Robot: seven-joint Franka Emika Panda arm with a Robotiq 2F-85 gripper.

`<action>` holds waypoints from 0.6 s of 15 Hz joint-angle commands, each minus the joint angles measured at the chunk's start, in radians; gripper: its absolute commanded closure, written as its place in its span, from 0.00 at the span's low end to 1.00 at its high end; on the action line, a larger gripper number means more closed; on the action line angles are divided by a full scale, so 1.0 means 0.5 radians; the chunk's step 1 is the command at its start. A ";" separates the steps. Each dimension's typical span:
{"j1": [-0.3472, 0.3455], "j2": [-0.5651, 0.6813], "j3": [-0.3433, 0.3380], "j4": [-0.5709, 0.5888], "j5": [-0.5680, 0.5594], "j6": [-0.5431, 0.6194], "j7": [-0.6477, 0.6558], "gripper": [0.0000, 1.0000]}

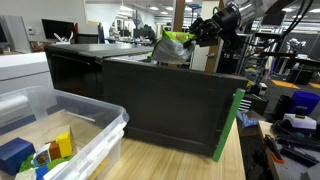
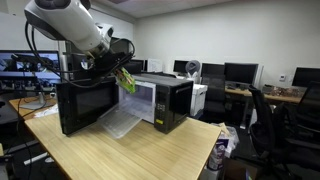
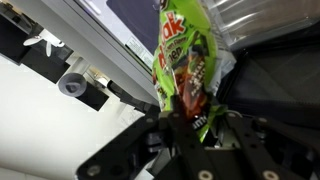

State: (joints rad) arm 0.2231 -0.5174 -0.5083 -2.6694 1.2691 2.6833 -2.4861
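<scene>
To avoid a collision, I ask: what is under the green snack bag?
The open microwave, its door swung out. The cavity floor shows below the snack bag, behind the clear bin.

Snack packet in my hand: thin plastic film, glossy, crinkled, printed green. The hand itself reads to me as matt black; metal or plastic, I cannot tell. Microwave: smooth dark casing, with shiny door glass. Bench: pale wood-grain top, smooth, low sheen. Storage bin: clear, glossy plastic with a smooth rim.
</scene>
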 commanded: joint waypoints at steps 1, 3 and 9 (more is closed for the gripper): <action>0.015 0.011 0.029 0.014 0.029 0.047 0.043 0.93; 0.012 0.023 0.028 0.010 0.023 0.053 0.050 0.93; 0.014 0.106 0.021 -0.013 -0.029 0.006 0.079 0.93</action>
State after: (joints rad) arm 0.2276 -0.4818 -0.5071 -2.6744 1.2689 2.6846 -2.4642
